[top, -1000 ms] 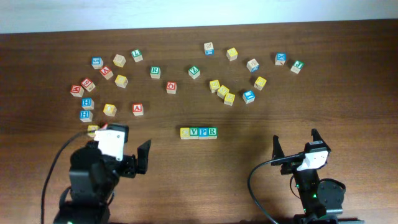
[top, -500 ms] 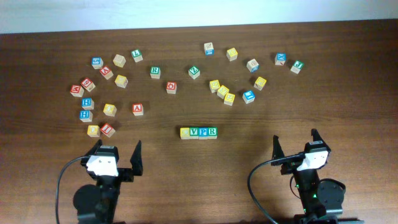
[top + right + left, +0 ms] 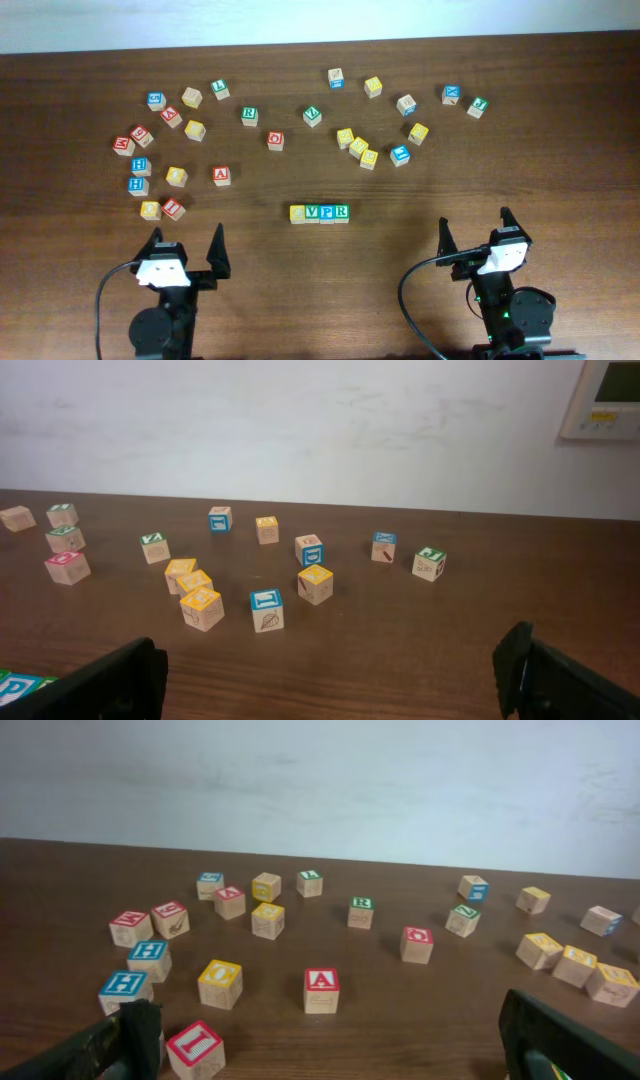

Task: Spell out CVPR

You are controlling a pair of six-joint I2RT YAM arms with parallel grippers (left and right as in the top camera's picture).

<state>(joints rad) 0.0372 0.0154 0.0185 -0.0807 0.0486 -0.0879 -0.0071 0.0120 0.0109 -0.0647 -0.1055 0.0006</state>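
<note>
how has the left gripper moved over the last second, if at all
Yes: the left gripper drew back toward the near edge, uncovering the I block, and now sits squared below it.

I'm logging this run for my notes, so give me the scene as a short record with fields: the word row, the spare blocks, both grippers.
word row: four touching blocks mid-table; a yellow one (letter unreadable), then V, P, R
spare blocks: scattered on the far side of the row, including a red A block
left gripper: open, empty, at the near edge
right gripper: open, empty, at the near edge
table: dark wood
</note>
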